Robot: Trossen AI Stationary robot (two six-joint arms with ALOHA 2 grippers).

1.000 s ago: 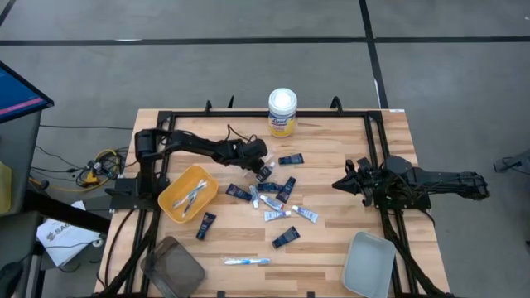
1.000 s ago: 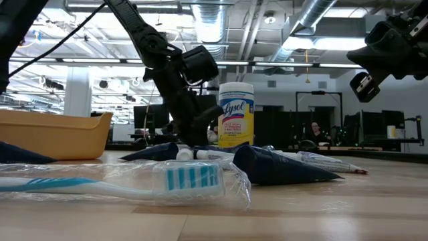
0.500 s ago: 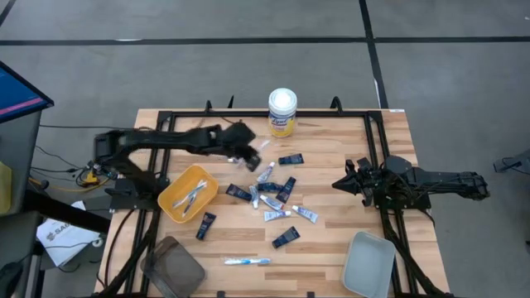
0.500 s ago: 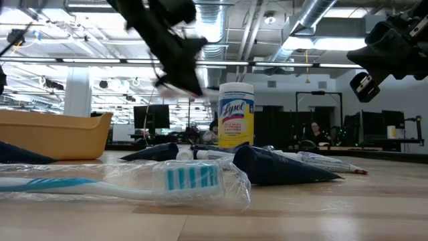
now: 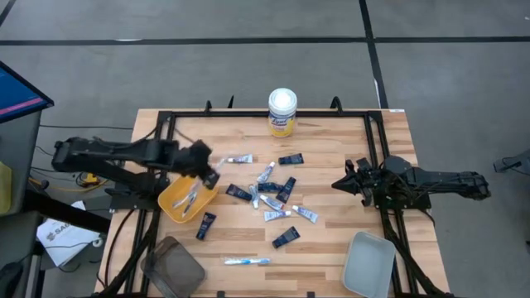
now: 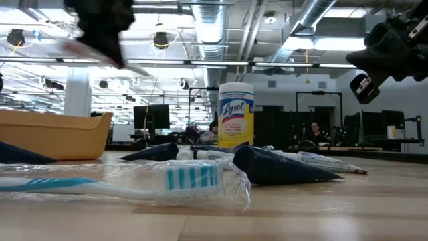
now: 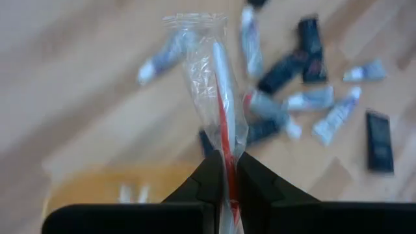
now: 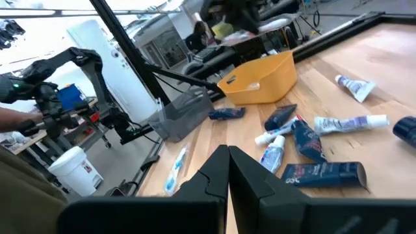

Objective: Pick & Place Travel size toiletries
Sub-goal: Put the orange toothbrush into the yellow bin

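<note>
My left gripper [image 5: 208,171] hangs in the air over the right rim of the yellow bin [image 5: 186,195], shut on a toothbrush in a clear wrapper [image 7: 214,84]. The low view shows it high up [image 6: 100,30]. The bin holds a few wrapped items [image 5: 194,195]. Several small white tubes and black-navy tubes lie scattered at mid-table [image 5: 273,195]. A blue-white wrapped toothbrush [image 5: 246,261] lies flat near the near edge. My right gripper [image 5: 339,184] waits shut above the table's right side [image 8: 227,170]. My left gripper pinches the wrapped toothbrush between its two fingers [image 7: 211,174]; the red-striped handle inside the wrapper [image 7: 225,159] is right at the fingertips. The toothbrush is lifted clear and sticks straight out past the fingertips, its loose wrapper end [image 7: 194,26] farthest from them.
A yellow canister with a white lid [image 5: 282,112] stands at the far edge. A pale grey tray [image 5: 368,263] sits at the near right corner, a dark clear container [image 5: 172,266] at the near left. Black rails [image 5: 377,141] frame the table.
My left gripper has risen from the pile of tubes at mid-table and swung fast toward the table's left, carrying the wrapped toothbrush lifted clear. It now hangs over the yellow bin's right rim. The right arm has kept still.
</note>
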